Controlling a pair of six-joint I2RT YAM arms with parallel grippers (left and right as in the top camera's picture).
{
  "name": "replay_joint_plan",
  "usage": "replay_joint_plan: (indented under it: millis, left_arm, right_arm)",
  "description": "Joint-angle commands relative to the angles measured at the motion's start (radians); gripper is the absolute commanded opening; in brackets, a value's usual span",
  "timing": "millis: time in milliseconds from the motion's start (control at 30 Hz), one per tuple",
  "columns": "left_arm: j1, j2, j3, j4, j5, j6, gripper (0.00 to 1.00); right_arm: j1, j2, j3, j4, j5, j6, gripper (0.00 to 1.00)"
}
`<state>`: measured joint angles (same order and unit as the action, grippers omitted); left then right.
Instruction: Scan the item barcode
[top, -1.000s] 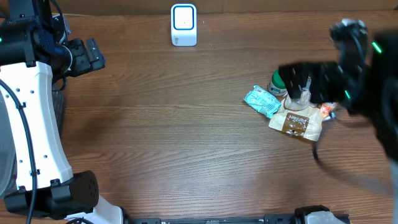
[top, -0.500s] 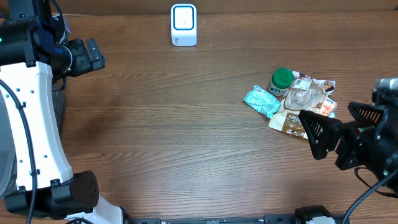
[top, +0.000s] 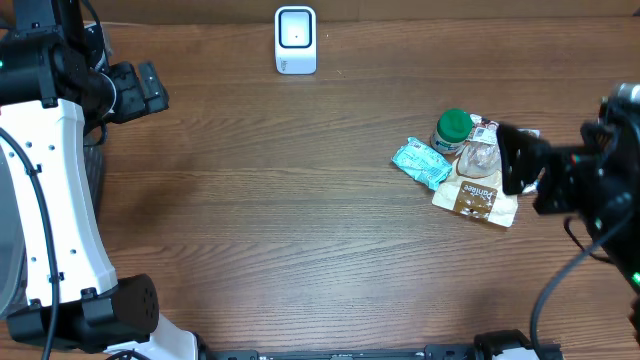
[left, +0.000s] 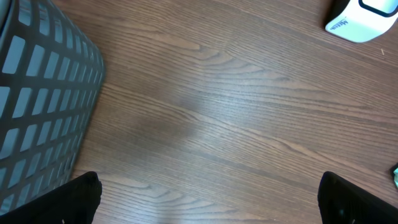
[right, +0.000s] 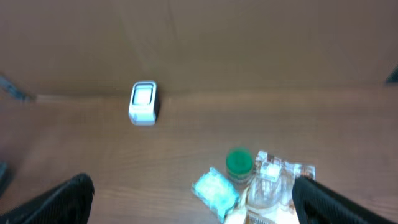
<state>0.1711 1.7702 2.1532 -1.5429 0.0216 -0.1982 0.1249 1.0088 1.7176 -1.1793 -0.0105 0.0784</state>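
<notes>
Overhead view, wood table (top: 260, 200)

- Scanner (top: 295, 40): small white unit, stands upright at top centre of frame, well apart from everything else
- Pile of goods sits right of centre. It holds 4 things I can tell apart: teal packet (top: 421, 162) on the left edge of the pile, green-lidded jar (top: 452, 128) at the top, clear bag (top: 482, 155) just right of the jar, brown packet (top: 478, 198) at the bottom. All touch or overlap. Labels mostly too small to read, what looks like a barcode on the clear bag's white tag
- Right gripper (top: 512, 158): comes in from the right edge of frame, jaws spread wide, nothing between them. Its tips overlap the right side of the pile in this view; cannot tell whether they touch it or hang above it
- Left gripper (top: 152, 86): upper left of frame, above bare wood, far from the pile, jaws wide and empty

Left wrist view
- 2 dark fingers (left: 81, 199) in the bottom corners, far apart, only wood between them
- Grey mesh basket (left: 37, 112) fills the left side; a corner of the scanner shows at upper right

Right wrist view (blurred)
- Fingers (right: 56, 202) at the 2 bottom corners, spread wide
- The pile lies low in the frame, right of centre, jar lid and teal packet plain; scanner left of centre, higher up, against a brown wall (right: 249, 43)
</notes>
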Motion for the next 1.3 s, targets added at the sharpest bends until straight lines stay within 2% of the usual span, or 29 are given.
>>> replay_joint_plan:
  millis: [0, 167, 433, 633, 767, 1033, 1167, 1267]
  left_arm:
    - [-0.002, 0.003, 0.009, -0.001, -0.003, 0.022, 1.00]
    - [-0.002, 0.003, 0.009, -0.001, -0.003, 0.022, 0.99]
    - [-0.002, 0.003, 0.009, -0.001, -0.003, 0.022, 1.00]
    - [-0.002, 0.003, 0.009, -0.001, -0.003, 0.022, 1.00]
    - [-0.002, 0.003, 0.009, -0.001, -0.003, 0.022, 1.00]
    - [-0.002, 0.003, 0.009, -0.001, -0.003, 0.022, 1.00]
    - [-0.002, 0.003, 0.009, 0.000, -0.003, 0.022, 1.00]
    - [-0.002, 0.003, 0.009, -0.001, -0.003, 0.022, 1.00]
  right_arm:
    - [-0.004, -0.066, -0.158, 0.155, 0.039, -0.002, 1.00]
    - [-0.010, -0.198, -0.505, 0.514, 0.017, -0.002, 1.00]
    - [-0.010, -0.457, -1.021, 0.929, -0.070, -0.001, 1.00]
    - [-0.010, -0.633, -1.338, 1.188, -0.096, 0.000, 1.00]
    - [-0.010, -0.737, -1.473, 1.251, -0.100, 0.000, 1.00]
    - [-0.010, -0.927, -1.640, 1.251, -0.100, 0.000, 1.00]
    - [-0.008, -1.008, -1.712, 1.218, -0.106, 0.003, 1.00]
    - [-0.006, -1.006, -1.709, 1.136, -0.111, 0.003, 1.00]
